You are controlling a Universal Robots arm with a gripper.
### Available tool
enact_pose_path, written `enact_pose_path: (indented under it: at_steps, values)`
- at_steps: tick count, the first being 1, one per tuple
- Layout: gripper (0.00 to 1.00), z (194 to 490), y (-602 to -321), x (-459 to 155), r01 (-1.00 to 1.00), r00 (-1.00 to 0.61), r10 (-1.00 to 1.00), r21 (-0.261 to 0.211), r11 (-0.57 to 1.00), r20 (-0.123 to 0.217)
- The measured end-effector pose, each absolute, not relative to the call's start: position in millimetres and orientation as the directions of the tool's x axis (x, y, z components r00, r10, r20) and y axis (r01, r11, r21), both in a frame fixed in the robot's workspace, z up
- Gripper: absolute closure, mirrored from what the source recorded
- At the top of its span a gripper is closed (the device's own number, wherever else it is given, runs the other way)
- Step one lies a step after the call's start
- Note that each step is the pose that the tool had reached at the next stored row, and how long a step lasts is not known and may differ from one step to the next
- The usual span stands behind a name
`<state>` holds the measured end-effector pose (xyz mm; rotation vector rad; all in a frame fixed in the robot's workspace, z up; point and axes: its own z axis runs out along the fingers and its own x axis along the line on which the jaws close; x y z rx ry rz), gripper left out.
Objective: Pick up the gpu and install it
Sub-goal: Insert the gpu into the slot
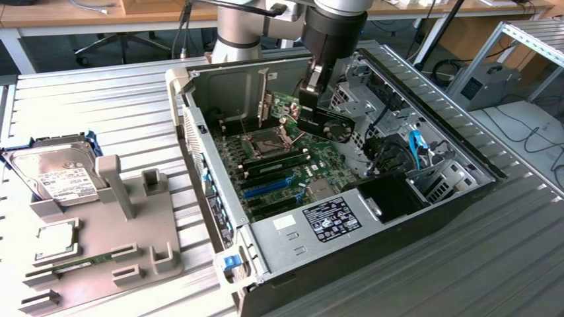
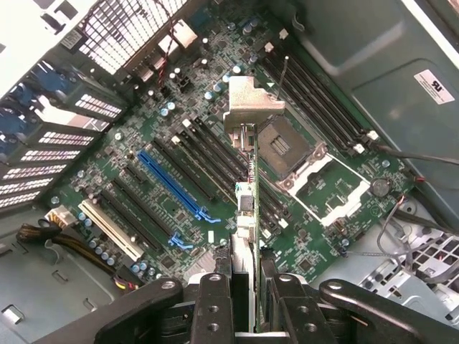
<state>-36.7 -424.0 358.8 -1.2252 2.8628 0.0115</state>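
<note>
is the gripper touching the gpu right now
Touching. In the wrist view the gripper has a finger on each side of the gpu, clamping the card edge-on above the motherboard.

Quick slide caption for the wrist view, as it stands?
Fingers grip the gpu edge-on above the motherboard, bracket end over the slots near the empty CPU socket.

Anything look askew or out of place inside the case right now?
Nothing stands out. The claw grips the slim dark gpu card with the black fan edge-on above the green motherboard; the black expansion slots below look unobstructed.
</note>
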Motion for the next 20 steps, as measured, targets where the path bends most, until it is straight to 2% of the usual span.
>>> enact_pose_path:
  at_steps: [20]
  values:
    - [0.74,358.4,-424.0,-36.7,-0.754,-0.656,-0.754,-0.004,0.656,-0.028]
